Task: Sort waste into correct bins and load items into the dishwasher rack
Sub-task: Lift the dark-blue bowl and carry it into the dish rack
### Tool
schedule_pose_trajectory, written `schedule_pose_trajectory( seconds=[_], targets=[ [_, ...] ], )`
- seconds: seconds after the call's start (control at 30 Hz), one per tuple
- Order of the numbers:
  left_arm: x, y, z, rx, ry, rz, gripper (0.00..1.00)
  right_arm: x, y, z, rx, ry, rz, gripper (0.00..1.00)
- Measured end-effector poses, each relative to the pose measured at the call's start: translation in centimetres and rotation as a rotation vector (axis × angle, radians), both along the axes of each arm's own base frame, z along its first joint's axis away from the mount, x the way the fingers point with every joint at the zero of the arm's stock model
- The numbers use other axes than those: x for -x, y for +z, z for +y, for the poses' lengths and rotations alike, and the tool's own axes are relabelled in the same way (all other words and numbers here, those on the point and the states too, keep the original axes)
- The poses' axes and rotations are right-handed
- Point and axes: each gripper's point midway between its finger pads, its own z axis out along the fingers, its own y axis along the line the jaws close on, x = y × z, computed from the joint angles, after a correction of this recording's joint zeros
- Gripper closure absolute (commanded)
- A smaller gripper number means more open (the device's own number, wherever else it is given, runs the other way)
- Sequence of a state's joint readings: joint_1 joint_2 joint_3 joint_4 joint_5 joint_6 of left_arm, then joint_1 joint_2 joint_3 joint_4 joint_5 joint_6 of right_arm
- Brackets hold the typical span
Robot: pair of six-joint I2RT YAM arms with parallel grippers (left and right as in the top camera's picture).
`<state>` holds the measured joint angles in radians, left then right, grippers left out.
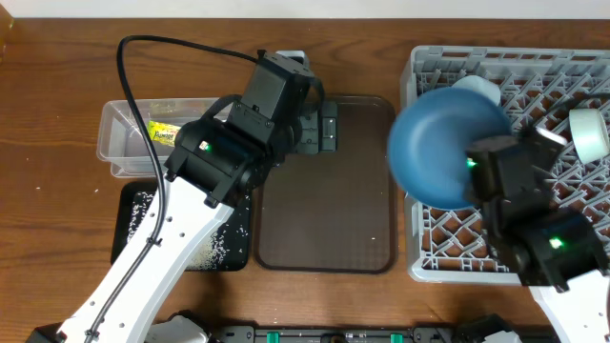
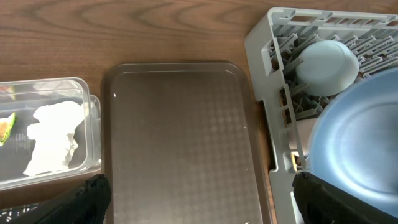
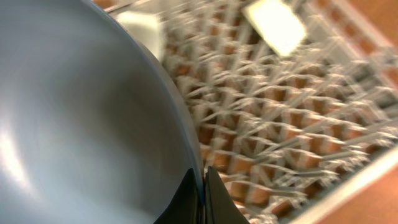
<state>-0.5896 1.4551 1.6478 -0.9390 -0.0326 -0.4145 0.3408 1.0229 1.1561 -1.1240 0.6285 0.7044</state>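
Observation:
My right gripper [image 1: 474, 164] is shut on the rim of the dark blue plate [image 1: 440, 143], which hangs tilted over the left edge of the grey dishwasher rack [image 1: 572, 71]. In the right wrist view the fingertips pinch the plate [image 3: 81, 124] edge, with the gripper [image 3: 202, 193] above the rack's pegs [image 3: 280, 137]. A pale blue-white bowl [image 1: 477, 88] and a mint-green bowl [image 1: 591, 133] sit in the rack. My left gripper [image 1: 329, 126] is open and empty over the brown tray. The clear tub [image 1: 119, 152] holds the snack wrapper [image 1: 164, 131] and white tissue [image 2: 53, 137]. Rice grains lie in the black tray [image 1: 129, 233].
The large brown serving tray [image 2: 180, 137] lies between the bins and the rack [image 2: 273, 37], with a few stray grains on it. The left arm stretches over the black tray. The plate [image 2: 354, 143] and pale bowl [image 2: 326, 65] show at the right of the left wrist view.

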Motion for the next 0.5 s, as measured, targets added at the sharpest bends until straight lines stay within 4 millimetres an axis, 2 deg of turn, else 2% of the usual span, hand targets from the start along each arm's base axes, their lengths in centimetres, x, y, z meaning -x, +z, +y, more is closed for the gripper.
schedule_pose_trajectory(
  seconds=[0.1,0.23,0.33,0.5],
  targets=[
    [0.0,0.0,0.0,0.000,0.000,0.000,0.04,1.0,0.4,-2.2,0.033,-0.078,0.002,0.98],
    [0.0,0.0,0.0,0.000,0.000,0.000,0.04,2.4,0.2,-4.0,0.053,-0.147,0.029,0.99],
    [0.0,0.0,0.0,0.000,0.000,0.000,0.04,3.5,-0.2,-4.4,0.047,-0.183,0.059,0.98],
    [0.0,0.0,0.0,0.000,0.000,0.000,0.04,4.9,-1.5,-4.0,-0.036,-0.240,0.096,0.98]
  ],
)
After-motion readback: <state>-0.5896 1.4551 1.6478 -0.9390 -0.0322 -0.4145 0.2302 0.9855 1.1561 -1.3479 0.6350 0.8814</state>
